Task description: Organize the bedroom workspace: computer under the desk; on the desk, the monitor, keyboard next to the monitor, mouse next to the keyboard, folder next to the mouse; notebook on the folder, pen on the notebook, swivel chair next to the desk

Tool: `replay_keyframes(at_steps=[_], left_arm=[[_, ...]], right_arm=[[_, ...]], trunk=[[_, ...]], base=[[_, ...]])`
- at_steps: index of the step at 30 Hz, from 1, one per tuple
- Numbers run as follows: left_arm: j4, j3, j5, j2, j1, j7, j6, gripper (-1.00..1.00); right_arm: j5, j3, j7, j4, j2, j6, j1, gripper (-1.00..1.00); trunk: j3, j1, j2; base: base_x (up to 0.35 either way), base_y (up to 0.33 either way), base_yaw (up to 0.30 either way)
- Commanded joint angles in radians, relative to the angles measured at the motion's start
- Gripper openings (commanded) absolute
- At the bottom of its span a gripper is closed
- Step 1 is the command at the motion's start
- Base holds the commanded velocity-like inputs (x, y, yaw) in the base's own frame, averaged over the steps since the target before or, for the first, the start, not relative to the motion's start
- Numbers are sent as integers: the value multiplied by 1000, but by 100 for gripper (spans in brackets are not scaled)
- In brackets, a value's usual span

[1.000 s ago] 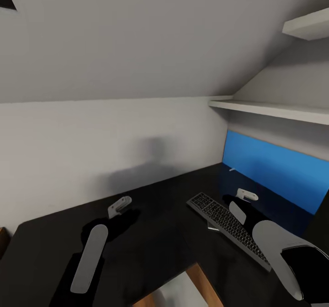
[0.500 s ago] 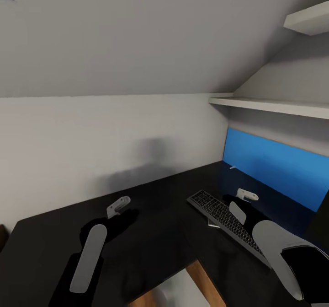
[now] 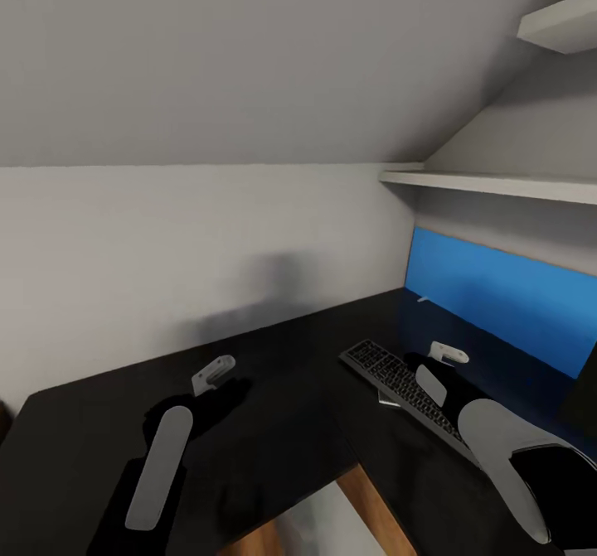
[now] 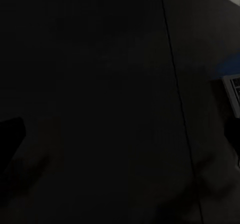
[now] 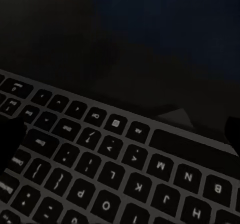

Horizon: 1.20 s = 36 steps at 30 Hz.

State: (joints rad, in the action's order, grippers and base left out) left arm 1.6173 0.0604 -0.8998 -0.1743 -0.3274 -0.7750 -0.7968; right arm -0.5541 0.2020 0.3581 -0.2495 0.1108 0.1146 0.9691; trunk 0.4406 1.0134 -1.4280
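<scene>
keyboard [image 3: 402,390] on desk [image 3: 282,423] at right, shelf [image 3: 489,185] above

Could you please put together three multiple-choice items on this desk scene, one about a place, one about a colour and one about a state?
1. Where does the keyboard lie?
A. on the desk
B. on the wall shelf
C. on the floor

2. What colour is the desk's back panel?
A. red
B. blue
C. green

3. How does the keyboard lie?
A. standing upright on one end
B. hanging over the desk's edge
C. flat, keys facing up

Answers: 1 A, the head view shows it resting on the black top. 2 B, the panel behind the top is bright blue. 3 C, the right wrist view shows its lettered keys facing up.
</scene>
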Motion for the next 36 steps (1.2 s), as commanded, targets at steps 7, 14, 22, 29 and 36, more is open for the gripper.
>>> replay_keyframes(at_steps=[7,14,22,29,36], left_arm=[[1,1,-10,0,-1,-10,-2,100],[1,1,-10,8,-1,-10,-1,100],[-4,-6,-10,9,-1,-10,2,100],[-4,-25,-9,9,-1,-11,2,100],[-4,-51,-11,7,-1,-9,2,100]], right_arm=[[6,13,0,-6,1,-13,-1,100],[4,10,6,-11,80,59,10,100],[-4,13,-13,-1,79,38,10,100],[-2,13,-22,-1,62,16,8,100],[-6,15,-17,-8,57,14,8,100]], trunk=[[1,0,-1],[1,0,-1],[1,0,-1],[1,0,-1],[1,0,-1]], base=[[0,0,0],[0,0,0],[84,-55,0],[58,-23,0],[71,-41,0]])
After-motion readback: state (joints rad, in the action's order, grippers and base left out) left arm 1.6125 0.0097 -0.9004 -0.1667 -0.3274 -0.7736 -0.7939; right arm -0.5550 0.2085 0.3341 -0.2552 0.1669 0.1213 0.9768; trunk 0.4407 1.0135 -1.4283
